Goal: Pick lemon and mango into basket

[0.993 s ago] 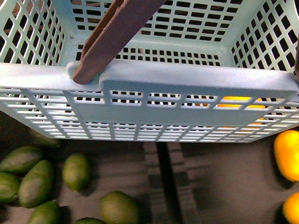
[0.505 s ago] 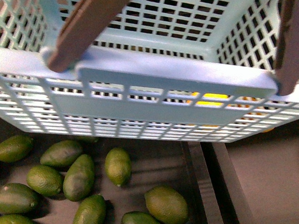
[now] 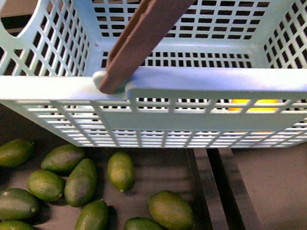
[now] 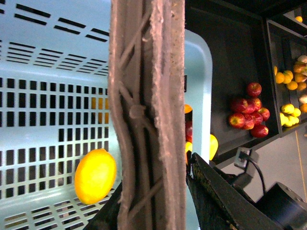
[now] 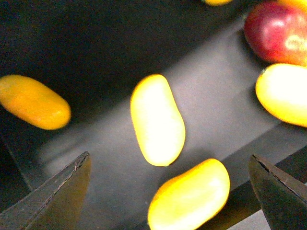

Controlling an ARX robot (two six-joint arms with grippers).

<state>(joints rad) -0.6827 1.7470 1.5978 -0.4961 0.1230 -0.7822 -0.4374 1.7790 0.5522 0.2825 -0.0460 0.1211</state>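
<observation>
My right gripper [image 5: 170, 154] is wide open, empty, over the mango [image 5: 157, 120] lying crosswise between my fingers [image 5: 53, 191]; left gripper [image 4: 151, 191] clamps the basket handle [image 4: 144, 96].

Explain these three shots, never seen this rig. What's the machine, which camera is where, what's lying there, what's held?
It is a robot with two arms, each ending in a two-finger gripper. The front picture comes from a camera on its body: the turquoise basket hangs close to the lens, above green fruits on a dark surface. The left wrist camera shows the left gripper clamped on the basket's brown handle, with a yellow fruit, probably the lemon, inside. Beyond lie red apples. The right wrist camera shows the right gripper open, holding nothing, over long yellow fruits; one is probably the mango.
</observation>
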